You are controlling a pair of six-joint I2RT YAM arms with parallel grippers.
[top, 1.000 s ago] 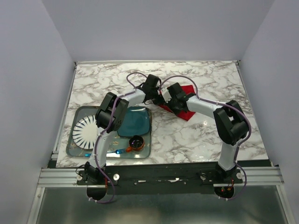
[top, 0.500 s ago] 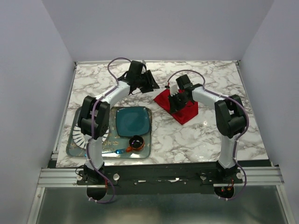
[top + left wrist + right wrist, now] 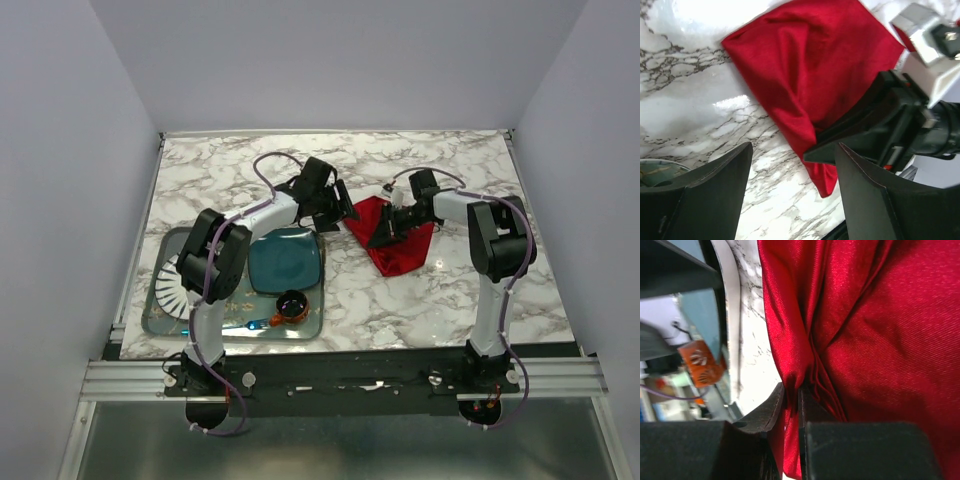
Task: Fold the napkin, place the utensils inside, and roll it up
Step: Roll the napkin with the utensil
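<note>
1. Top view: the bright red soft cloth napkin [image 3: 400, 250] lies rumpled on the white marbled table [image 3: 420, 160], right of centre.
   - The right gripper [image 3: 385, 232] pinches the napkin's 9 o'clock edge, and the left gripper [image 3: 338, 210] hovers just beside it at 10 o'clock. With the wrists this crowded, they could knock together.
   - Open marble lies at 12 and 5 o'clock. The grey tray [image 3: 160, 318] holding a square teal plate [image 3: 285, 258] sits near at 8 o'clock.
   - I cannot make out the fork, possibly because an arm hides it.
2. Left wrist: the left gripper's fingers [image 3: 705, 195] stand wide and hold nothing, straddling the napkin's corner and the right gripper's nose. Closing here could nip that gripper instead of cloth.
3. Right wrist: the right gripper's narrow fingers [image 3: 765, 415] clamp a bunched ridge of several layers. A pull could drag the whole napkin and spoil the fold.
</note>
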